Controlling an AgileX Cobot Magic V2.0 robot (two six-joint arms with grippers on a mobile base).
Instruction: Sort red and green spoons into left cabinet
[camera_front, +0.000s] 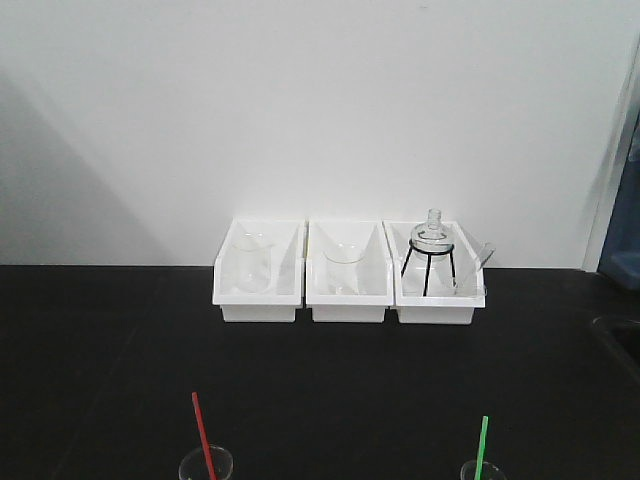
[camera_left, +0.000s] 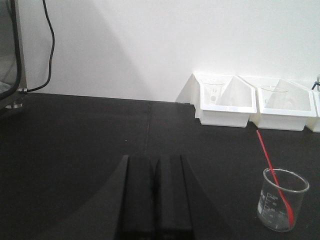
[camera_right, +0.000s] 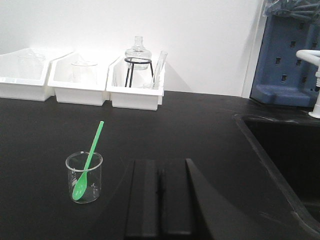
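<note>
**Nothing sorted yet: both spoons stand in beakers on the bench**

Progress: none that shows. The bright red plastic spoon, long thin handle and small oval bowl, stands bowl-down in a small clear glass beaker at the near left of the black benchtop. Its handle leans away to the far left. The bright green plastic spoon stands the same way in a second clear glass beaker at the near right, well apart from the red one. By my reading both pick-ups and both placements are left to do.

Left cabinet: not made out in any view. A metal-framed edge at the far left of the left wrist view may belong to it; cannot tell.

End effectors: left gripper has its jaws pressed together with nothing between them, low over the bench, with the red spoon's beaker off to its right. Right gripper is the same, closed and empty, with the green spoon's beaker near on its left.

Far containers: three white plastic bins sit in a row against the white wall.
- Left bin: one clear beaker.
- Middle bin: one clear beaker.
- Right bin: a round glass flask on a black wire tripod, with a glass tube leaning at the right side.
</note>
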